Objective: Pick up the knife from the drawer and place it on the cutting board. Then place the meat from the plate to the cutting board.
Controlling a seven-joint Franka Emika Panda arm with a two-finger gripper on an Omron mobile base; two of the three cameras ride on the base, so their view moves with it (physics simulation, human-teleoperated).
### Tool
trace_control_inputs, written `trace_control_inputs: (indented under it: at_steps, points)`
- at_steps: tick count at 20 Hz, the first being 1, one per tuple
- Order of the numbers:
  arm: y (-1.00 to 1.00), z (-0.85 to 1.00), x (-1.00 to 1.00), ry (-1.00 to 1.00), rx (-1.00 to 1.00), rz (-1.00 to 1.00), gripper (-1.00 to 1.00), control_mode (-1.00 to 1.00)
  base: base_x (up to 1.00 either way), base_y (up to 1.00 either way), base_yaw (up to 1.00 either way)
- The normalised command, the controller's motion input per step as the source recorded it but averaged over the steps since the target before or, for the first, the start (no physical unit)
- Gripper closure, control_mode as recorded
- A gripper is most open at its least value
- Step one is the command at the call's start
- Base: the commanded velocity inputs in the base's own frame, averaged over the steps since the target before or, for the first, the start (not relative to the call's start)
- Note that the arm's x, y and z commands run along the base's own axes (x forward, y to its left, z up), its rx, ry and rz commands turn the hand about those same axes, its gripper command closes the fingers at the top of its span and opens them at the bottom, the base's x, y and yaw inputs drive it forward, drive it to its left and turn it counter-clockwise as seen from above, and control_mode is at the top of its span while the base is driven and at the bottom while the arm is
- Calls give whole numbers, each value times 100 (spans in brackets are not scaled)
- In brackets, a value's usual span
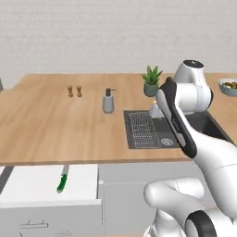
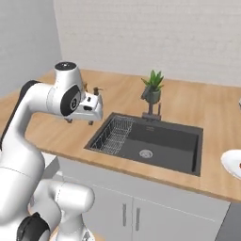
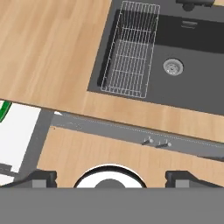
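The drawer (image 1: pixel 32 185) stands pulled out at the lower left under the counter, light grey inside. The knife (image 1: pixel 61 181) lies in it, green handle toward the front and blade pointing at the counter; a green sliver of it (image 3: pixel 3 111) shows at the hand view's left edge. My gripper (image 2: pixel 80 121) hangs open over the counter's front strip left of the sink, well right of the drawer, nothing between its fingertips (image 3: pixel 40 177). The white plate (image 2: pixel 232 164) is cut by the right edge, with a red speck of meat (image 2: pixel 239 165) on it. The cutting board is out of view.
A dark sink (image 1: pixel 199 127) with a wire rack (image 1: pixel 143 129) is set in the wooden counter. Behind it stand a potted plant (image 1: pixel 151 82), a soap dispenser (image 1: pixel 108 102) and two small shakers (image 1: pixel 74 91). A grey-blue bowl (image 1: pixel 229 86) sits far right.
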Motion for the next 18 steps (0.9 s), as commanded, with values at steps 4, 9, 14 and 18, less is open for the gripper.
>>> trace_control_inputs:
  at_steps: [4, 9, 14, 18]
  points:
    - [0, 0, 0, 0, 0, 0, -100, 100, 1, -58, 71]
    - [0, 0, 0, 0, 0, 0, -100, 100, -5, -29, 83]
    - [0, 0, 0, 0, 0, 0, -100, 100, -15, -36, 81]
    - [0, 0, 0, 0, 0, 0, -100, 100, -16, -57, 71]
